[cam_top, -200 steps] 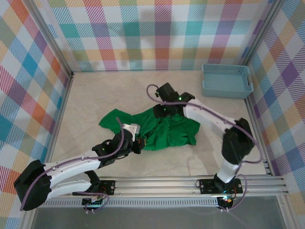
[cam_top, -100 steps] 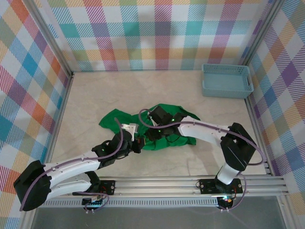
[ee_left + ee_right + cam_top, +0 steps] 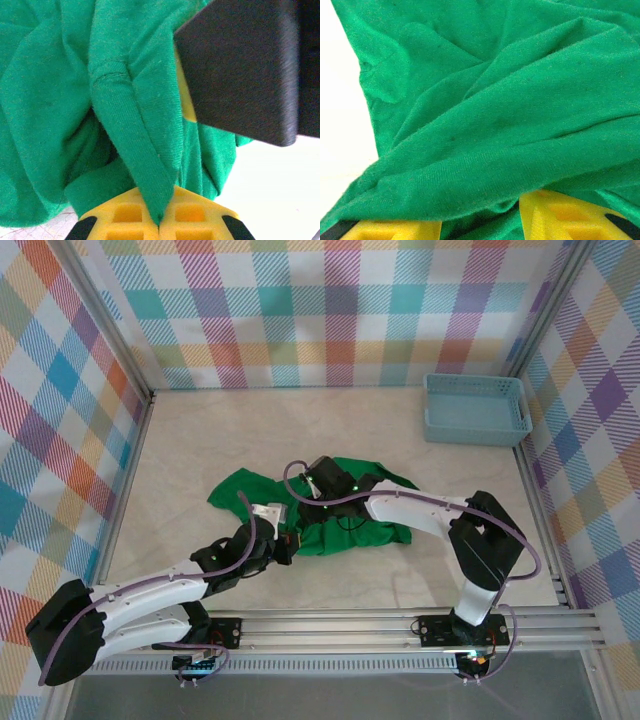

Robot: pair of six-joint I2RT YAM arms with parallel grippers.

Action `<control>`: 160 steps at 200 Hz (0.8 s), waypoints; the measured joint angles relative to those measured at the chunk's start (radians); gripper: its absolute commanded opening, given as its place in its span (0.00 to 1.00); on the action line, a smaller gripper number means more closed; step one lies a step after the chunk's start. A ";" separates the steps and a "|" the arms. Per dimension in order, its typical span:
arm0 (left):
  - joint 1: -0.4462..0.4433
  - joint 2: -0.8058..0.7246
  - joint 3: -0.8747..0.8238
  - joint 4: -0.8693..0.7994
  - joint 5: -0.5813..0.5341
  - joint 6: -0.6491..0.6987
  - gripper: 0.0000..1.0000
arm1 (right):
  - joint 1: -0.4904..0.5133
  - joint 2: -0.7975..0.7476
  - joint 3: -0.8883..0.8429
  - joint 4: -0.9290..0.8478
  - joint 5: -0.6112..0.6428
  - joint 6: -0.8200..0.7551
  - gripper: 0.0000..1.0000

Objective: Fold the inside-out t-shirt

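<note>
The bright green short-sleeved cloth t-shirt lies crumpled in a loose heap near the middle of the pale beige marbled tabletop. It sits a little toward the near edge, with one lobe spread to the left and another bunched to the right. No print shows on it, and a stitched hem runs along one fold in the left wrist view.

The left gripper sits at the near edge of the heap. From its wrist camera, the left gripper has its yellow fingers pressed together on a narrow ridge of the green cloth. That ridge rises away from them as a taut fold. A black flat-sided block stands over the cloth at the upper right of that view.

The right gripper is down on the middle of the heap, just beyond the left one. From its wrist camera, the right gripper has its yellow fingers standing apart. A thick fold of the shirt is draped across the gap, with a dark space under it. The cloth does not look pinched.

A light blue rectangular plastic basket sits in the far right corner of the surface, well apart from the shirt. Walls of pastel plaid cloth enclose the tabletop.
</note>
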 measured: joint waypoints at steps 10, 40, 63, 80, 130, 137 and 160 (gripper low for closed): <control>0.000 0.001 0.000 0.000 0.000 -0.001 0.00 | 0.000 0.001 0.011 0.000 0.000 -0.006 0.47; 0.000 0.001 0.000 0.001 0.000 -0.005 0.00 | 0.000 0.044 0.069 0.001 0.000 -0.011 0.46; 0.000 0.001 0.000 0.001 0.000 -0.007 0.00 | 0.000 0.107 0.103 0.003 -0.006 -0.017 0.37; 0.000 0.001 0.000 0.000 0.000 -0.007 0.00 | 0.000 0.134 0.106 -0.001 -0.017 -0.028 0.25; 0.000 -0.006 -0.010 -0.005 -0.012 -0.008 0.00 | 0.000 0.121 0.104 -0.012 -0.031 -0.022 0.10; 0.000 -0.013 -0.013 -0.011 -0.024 -0.012 0.00 | 0.000 0.109 0.100 -0.011 -0.032 -0.021 0.11; 0.013 -0.040 -0.021 -0.052 -0.073 -0.034 0.00 | 0.000 0.053 0.064 -0.002 -0.042 -0.013 0.19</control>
